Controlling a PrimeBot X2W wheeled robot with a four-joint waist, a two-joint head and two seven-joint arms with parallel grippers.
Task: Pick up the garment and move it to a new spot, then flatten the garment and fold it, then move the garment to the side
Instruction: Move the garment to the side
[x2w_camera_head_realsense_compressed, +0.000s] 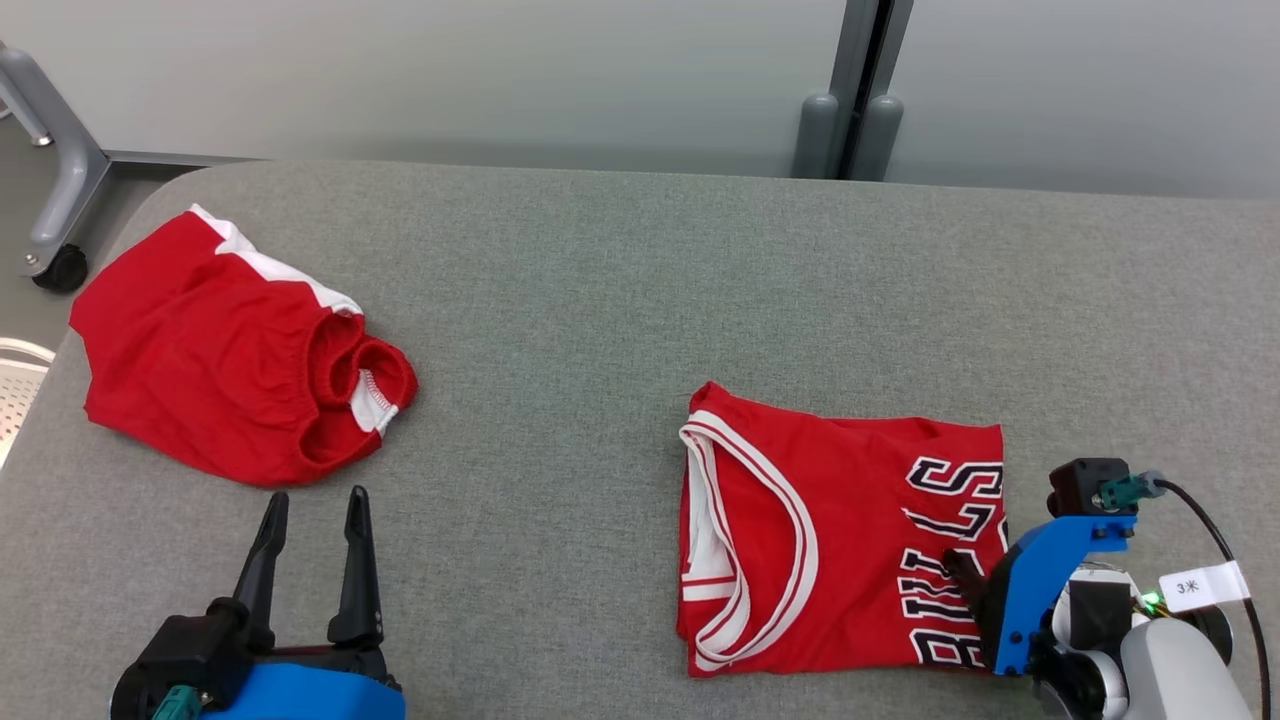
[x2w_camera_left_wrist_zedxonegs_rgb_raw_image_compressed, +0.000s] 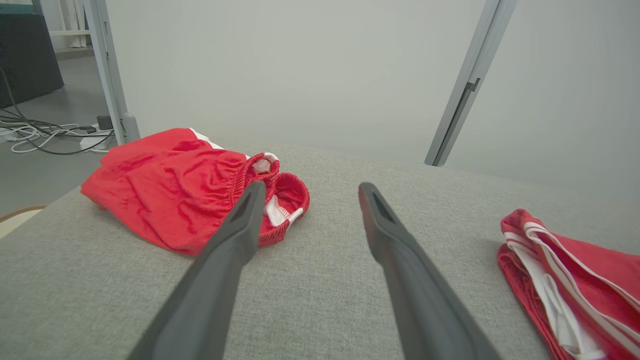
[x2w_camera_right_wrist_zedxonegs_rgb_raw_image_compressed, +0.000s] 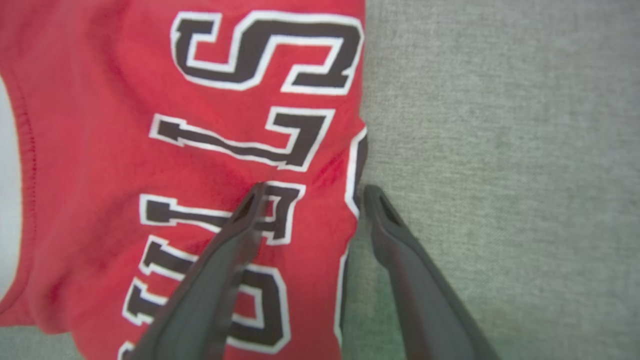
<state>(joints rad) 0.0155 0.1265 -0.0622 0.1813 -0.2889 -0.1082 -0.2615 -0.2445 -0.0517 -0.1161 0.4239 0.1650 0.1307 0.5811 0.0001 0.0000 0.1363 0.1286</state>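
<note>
Wrapping up the fold here, pretty sure only the move to the side is left

Red jersey (x2w_camera_head_realsense_compressed: 840, 540) lies folded in a neat rectangle on the right half of the grey table (x2w_camera_head_realsense_compressed: 640, 270), lettering up, so the pick-up, flattening and folding look done to me. My right gripper (x2w_camera_right_wrist_zedxonegs_rgb_raw_image_compressed: 310, 192) hangs over its right edge, jaws spread wide, one finger above the letters and the other above bare table, gripping nothing. My left gripper (x2w_camera_head_realsense_compressed: 315, 500) is spread and empty too, near the crumpled red shorts (x2w_camera_head_realsense_compressed: 230, 350) at the far left, well apart from the jersey.
</note>
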